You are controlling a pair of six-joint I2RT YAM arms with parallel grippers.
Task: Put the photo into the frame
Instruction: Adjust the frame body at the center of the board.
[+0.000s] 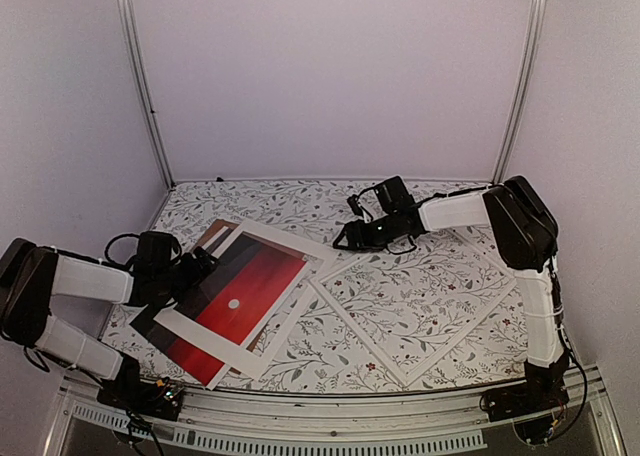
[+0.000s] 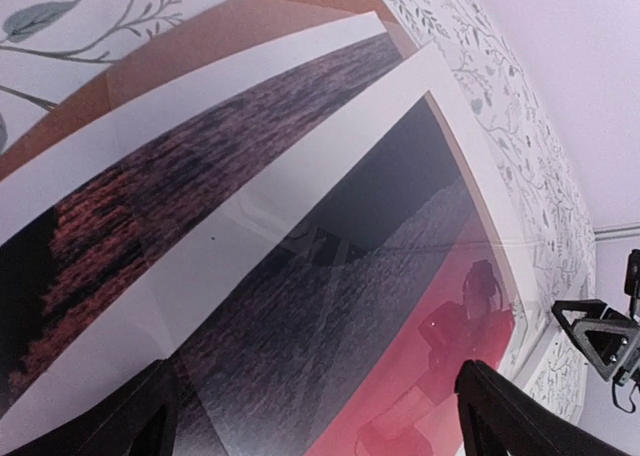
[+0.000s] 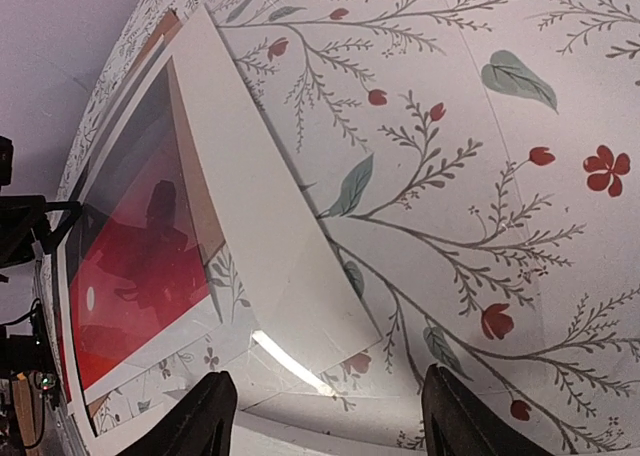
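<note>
The photo (image 1: 250,281), a red sunset print with a small white sun, lies flat at the left. A wide white window mat (image 1: 283,244) lies on top of it, and the photo's dark end sticks out at the near left. The frame (image 1: 358,332), thin and white with a clear pane, lies flat to the right, its left corner at the mat's edge. My left gripper (image 1: 205,264) is open and empty, low over the photo (image 2: 400,306) and the mat (image 2: 300,186). My right gripper (image 1: 342,241) is open and empty, low over the mat's far corner (image 3: 270,226) and the frame's corner (image 3: 300,421).
A plain brown backing board (image 1: 215,231) sticks out from under the photo at the far left, also in the left wrist view (image 2: 200,46). A floral cloth (image 1: 300,201) covers the table. Plain walls stand on three sides.
</note>
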